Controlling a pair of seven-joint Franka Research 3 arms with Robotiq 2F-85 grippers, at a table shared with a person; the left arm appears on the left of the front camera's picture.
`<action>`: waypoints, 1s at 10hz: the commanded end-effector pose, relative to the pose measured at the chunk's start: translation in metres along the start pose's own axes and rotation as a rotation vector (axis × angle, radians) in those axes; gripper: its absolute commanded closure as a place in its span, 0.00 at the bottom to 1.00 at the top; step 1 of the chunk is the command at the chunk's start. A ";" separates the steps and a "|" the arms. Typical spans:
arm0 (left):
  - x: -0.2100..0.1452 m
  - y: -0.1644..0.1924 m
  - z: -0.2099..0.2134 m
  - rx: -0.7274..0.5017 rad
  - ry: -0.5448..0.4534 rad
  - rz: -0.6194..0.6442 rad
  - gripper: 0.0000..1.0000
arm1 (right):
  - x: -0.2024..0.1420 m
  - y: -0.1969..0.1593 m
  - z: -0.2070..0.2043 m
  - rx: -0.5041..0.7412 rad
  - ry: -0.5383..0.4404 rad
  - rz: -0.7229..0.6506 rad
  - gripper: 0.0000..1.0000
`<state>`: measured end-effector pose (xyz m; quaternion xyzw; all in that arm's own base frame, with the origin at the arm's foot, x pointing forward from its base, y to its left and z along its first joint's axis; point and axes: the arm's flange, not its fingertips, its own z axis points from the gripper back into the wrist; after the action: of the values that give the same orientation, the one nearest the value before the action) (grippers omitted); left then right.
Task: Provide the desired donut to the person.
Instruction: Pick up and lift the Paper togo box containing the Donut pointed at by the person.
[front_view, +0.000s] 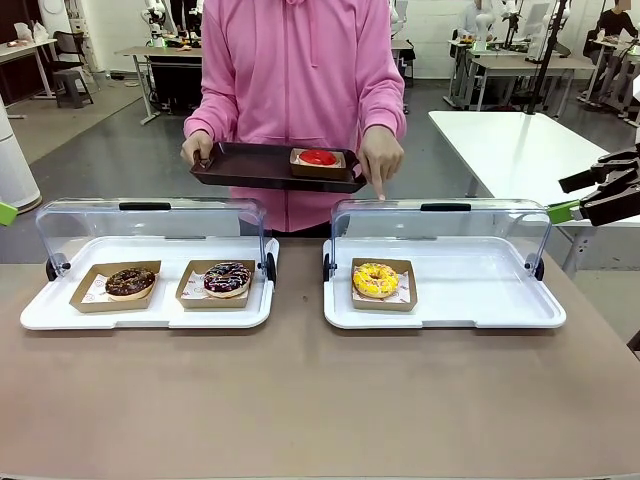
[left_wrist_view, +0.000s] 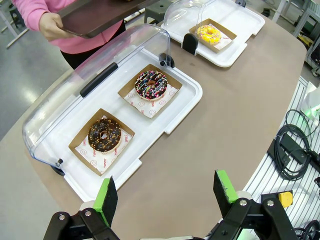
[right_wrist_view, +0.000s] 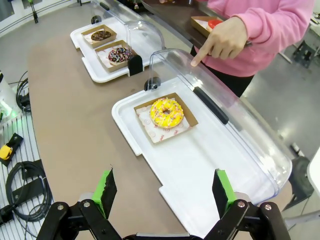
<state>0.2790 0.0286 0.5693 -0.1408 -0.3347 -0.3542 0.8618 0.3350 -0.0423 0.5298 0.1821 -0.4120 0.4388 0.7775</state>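
The yellow donut, lying in its box on the right-hand white tray, is being pointed out by the person's hand, while nothing is being gripped by the left gripper or right gripper, both spread open, so pickup and handover are seemingly being awaited.

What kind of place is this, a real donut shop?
Probably a lab staged as a donut counter, not a shop: a yellow donut in a lidded display tray, the person holding a serving tray, a white work table behind, and loose cables nearby.
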 end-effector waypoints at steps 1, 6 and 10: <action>-0.001 0.001 -0.001 -0.002 -0.007 -0.002 0.00 | -0.001 -0.001 -0.001 -0.006 0.005 -0.004 0.00; -0.001 0.001 -0.001 -0.002 -0.007 -0.002 0.00 | 0.099 0.027 -0.138 0.074 0.340 0.271 0.00; -0.001 0.001 -0.001 -0.002 -0.007 -0.002 0.00 | 0.068 0.043 -0.270 0.074 0.499 0.491 0.00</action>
<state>0.2790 0.0285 0.5693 -0.1405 -0.3346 -0.3541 0.8619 0.4324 0.1932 0.4266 0.0112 -0.2302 0.6491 0.7249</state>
